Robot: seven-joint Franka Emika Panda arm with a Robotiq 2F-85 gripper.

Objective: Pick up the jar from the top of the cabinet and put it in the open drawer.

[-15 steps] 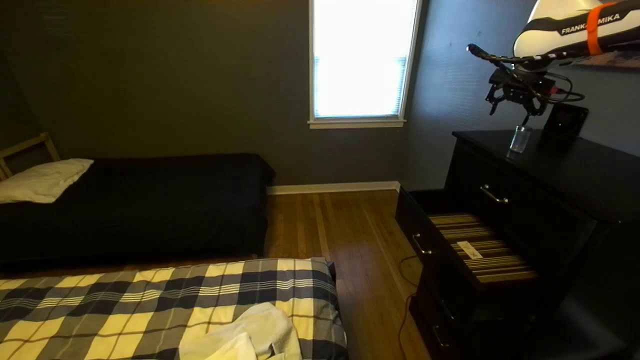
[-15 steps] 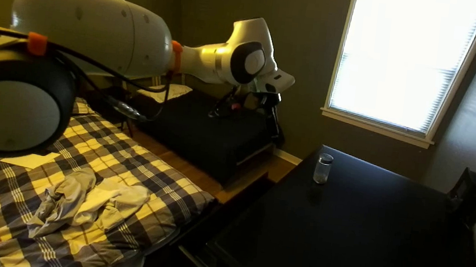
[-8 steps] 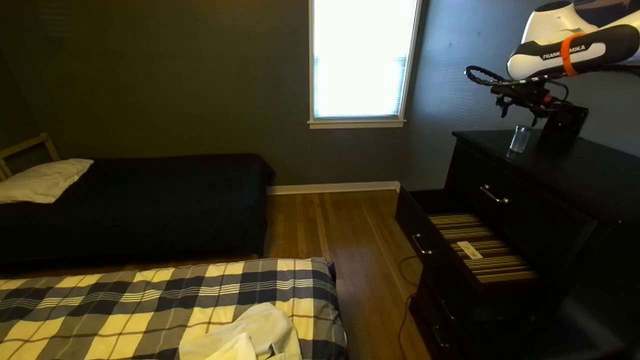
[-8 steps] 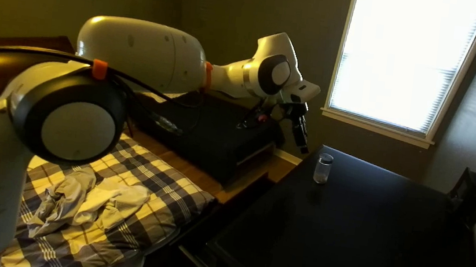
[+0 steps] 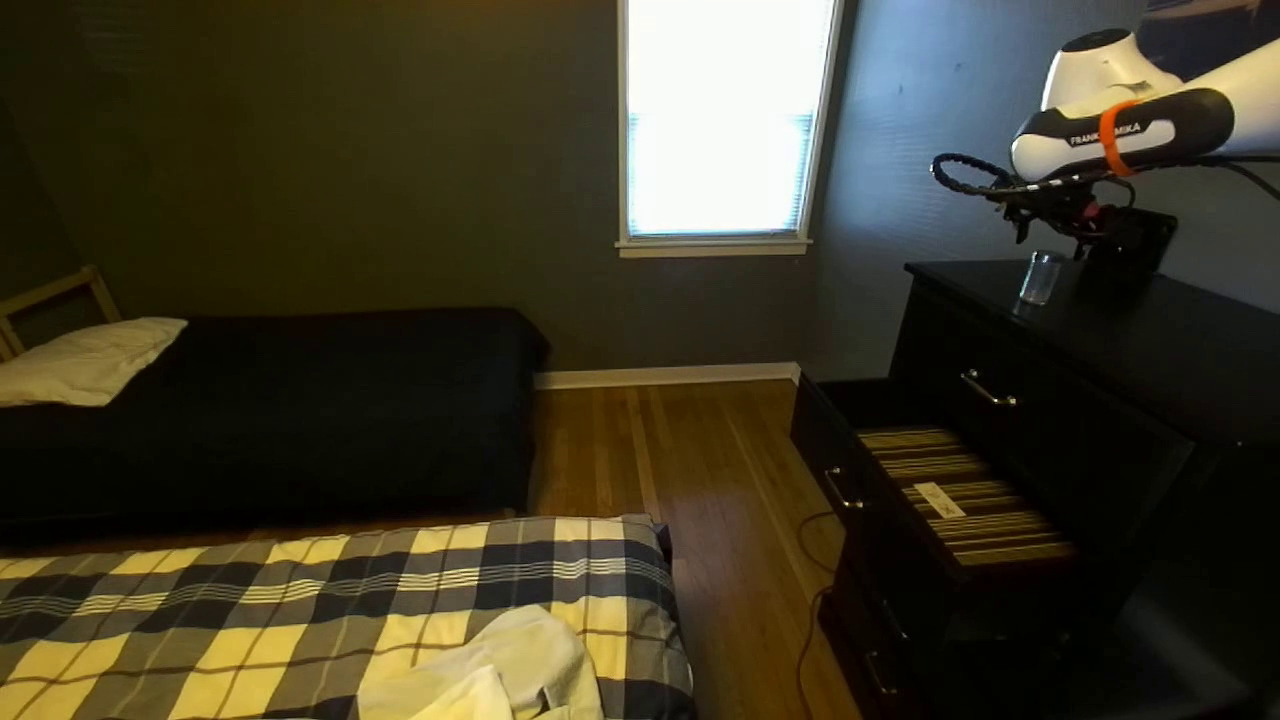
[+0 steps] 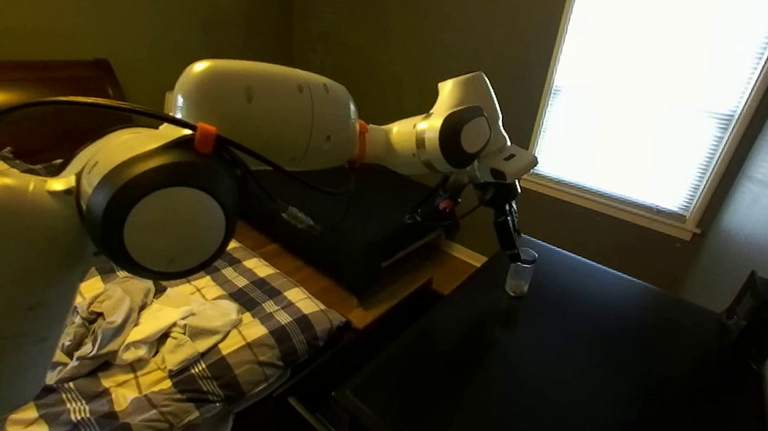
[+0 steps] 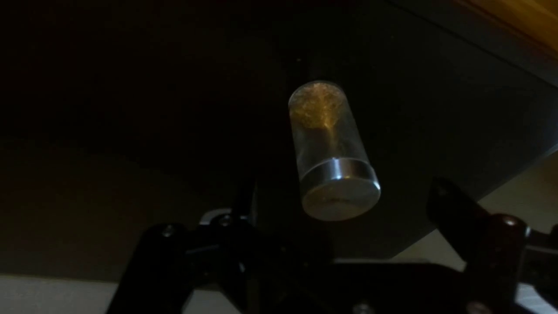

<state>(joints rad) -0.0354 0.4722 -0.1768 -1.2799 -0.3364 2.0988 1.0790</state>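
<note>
One white-and-black robot arm (image 6: 259,117) extends to one near-black wooden dresser (image 5: 1050,425), its single black, two-fingered claw (image 7: 345,187) near one clear, cylindrical jar (image 7: 324,144) with a shiny silver-toned rim and golden-brown matter at its base. The jar stands upright on the dresser's tabletop (image 6: 595,380), near a corner; in the wrist view the claw's fingers are spread apart, with a gap showing on each side of the jar. Below, one wide, dark-fronted drawer (image 5: 990,515) with a brown-and-tan striped lining stands open, holding one pale paper slip (image 5: 939,499) whose markings are too small to read. Lettering on the arm reads "FRANK" and "MIKA," split by an orange strap (image 5: 1112,138). One upright, black, boxy device (image 6: 758,319) stands at the back of the same tabletop, well apart from the jar. Also in the room are one black-covered bed (image 5: 300,420) with one white pillow (image 5: 90,362) and one yellow, gray and navy plaid bed (image 5: 300,610) bearing crumpled, pale cloth (image 5: 530,650). In an exterior view the arm blocks part of both beds; one bright window (image 5: 720,120) appears in both exterior views.
</note>
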